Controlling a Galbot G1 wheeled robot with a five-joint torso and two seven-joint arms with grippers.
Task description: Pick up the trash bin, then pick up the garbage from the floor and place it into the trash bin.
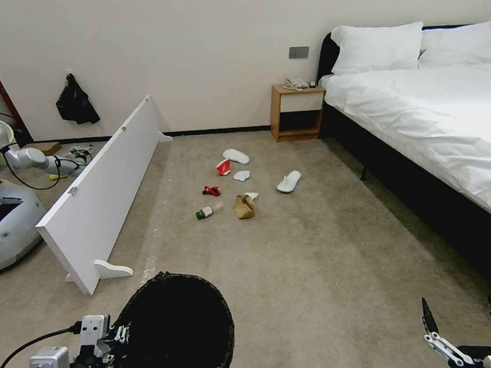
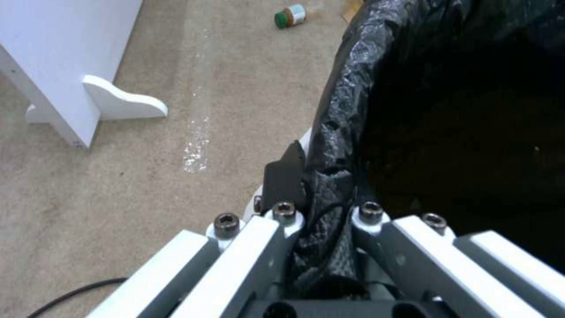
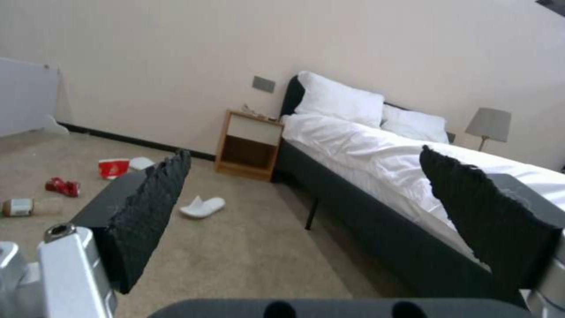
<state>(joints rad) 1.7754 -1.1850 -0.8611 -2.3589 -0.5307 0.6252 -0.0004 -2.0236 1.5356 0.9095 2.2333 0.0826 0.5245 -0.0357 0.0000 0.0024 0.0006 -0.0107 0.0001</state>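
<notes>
The trash bin (image 1: 173, 330), its black bag folded over the rim, is close in front of me at the lower left. My left gripper (image 1: 119, 334) is shut on its rim; the left wrist view has the jaws clamped over the bag-covered edge (image 2: 324, 207). My right gripper (image 1: 465, 315) hangs open at the lower right, holding nothing. The garbage lies on the carpet ahead: a brown paper bag (image 1: 245, 206), a green-capped bottle (image 1: 205, 212), a crushed red can (image 1: 211, 190), a tissue (image 1: 241, 175), a red-and-white carton (image 1: 223, 167) and two white slippers (image 1: 236, 156) (image 1: 289, 181).
A long white board (image 1: 103, 197) stands on edge along the left. A bed (image 1: 434, 119) runs down the right, with a wooden nightstand (image 1: 296, 112) beside it at the back wall. Another robot (image 1: 6, 218) is at the far left. Open carpet lies between me and the litter.
</notes>
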